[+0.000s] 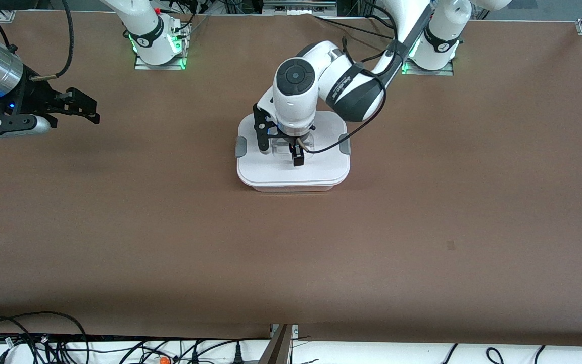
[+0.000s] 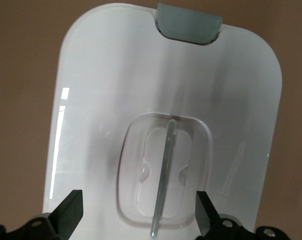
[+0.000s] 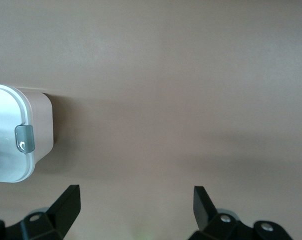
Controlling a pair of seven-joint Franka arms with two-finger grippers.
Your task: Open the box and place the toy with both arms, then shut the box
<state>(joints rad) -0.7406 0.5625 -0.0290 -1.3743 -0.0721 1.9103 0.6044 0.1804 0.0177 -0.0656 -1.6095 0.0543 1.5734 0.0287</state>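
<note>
Hovering directly over the box (image 1: 293,174), the left tool (image 1: 285,150) hangs just above the white lid (image 1: 321,169), its two black fingers (image 2: 69,211) spread wide with nothing between them. From the left wrist view, the fingers stand on either side of the clear recessed handle (image 2: 164,175) in the lid's middle, and the thin clear bar of that handle runs between them without touching either one. One grey clip (image 2: 189,24) shows at the lid's edge in that same view.

The box sits near the middle of the brown worktop (image 1: 422,227), closer to the arms' bases than to the front camera. Its lid is on and lies flat, with a grey clip on each short side: one (image 1: 240,146) toward the right arm's end, the other (image 1: 344,144) toward the left arm's end. A strip of the pinkish tub wall shows under the lid along the edge nearest the front camera. The toy cannot be seen in any view.

The right tool (image 1: 81,106) waits well apart from the box, over bare worktop at the right arm's end, its fingers (image 3: 67,206) also spread with nothing held. Its wrist view catches one end of the box (image 3: 38,127) and one grey clip (image 3: 25,138).
</note>
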